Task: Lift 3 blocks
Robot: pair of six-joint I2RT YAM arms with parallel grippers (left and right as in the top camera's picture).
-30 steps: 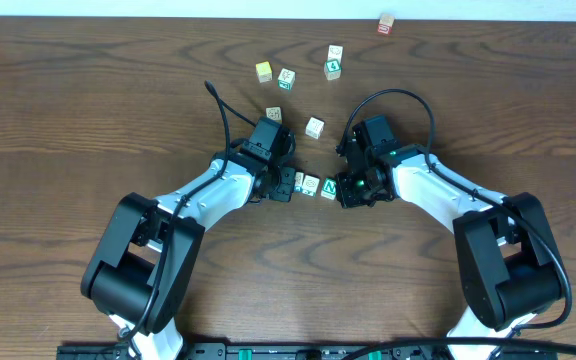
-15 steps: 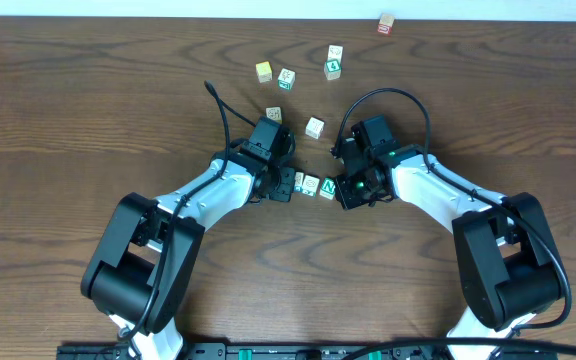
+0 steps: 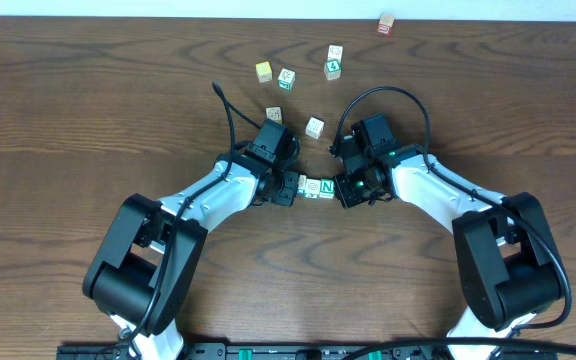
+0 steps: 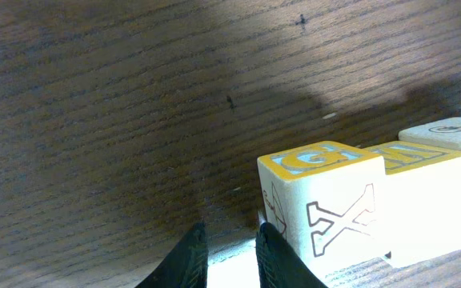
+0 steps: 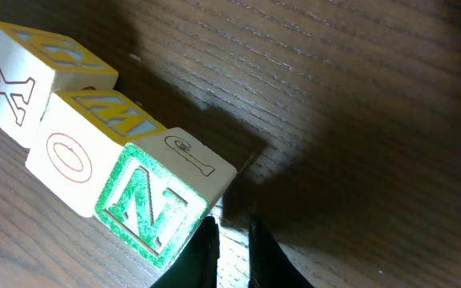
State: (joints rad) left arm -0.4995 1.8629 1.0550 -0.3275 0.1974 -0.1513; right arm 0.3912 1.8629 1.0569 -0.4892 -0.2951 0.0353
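Observation:
Three pale wooden blocks stand pressed side by side in a row between my grippers: the green "N" block [image 3: 327, 186] [image 5: 154, 204], a middle block [image 3: 313, 187] [image 5: 74, 164] with a red "O", and an "X" block [image 3: 300, 185] [image 4: 326, 208]. My left gripper [image 3: 286, 187] [image 4: 232, 258] is part open with nothing between its fingers; its right finger [image 4: 277, 258] rests against the X block's outer side. My right gripper [image 3: 346, 188] [image 5: 232, 252] is shut and empty too, its left finger [image 5: 206, 248] against the N block. The row is on the table.
Loose cubes lie farther back: a yellow one [image 3: 264, 71], one with teal marks [image 3: 286, 77], a pair [image 3: 333, 62], and two nearer ones [image 3: 274, 115] [image 3: 314, 127]. A reddish cube [image 3: 386, 24] sits at the far edge. Cables arc above both wrists.
The left gripper has moved right, pushing the other two blocks against the N block, so the gaps in the row closed. The left arm shifted slightly.

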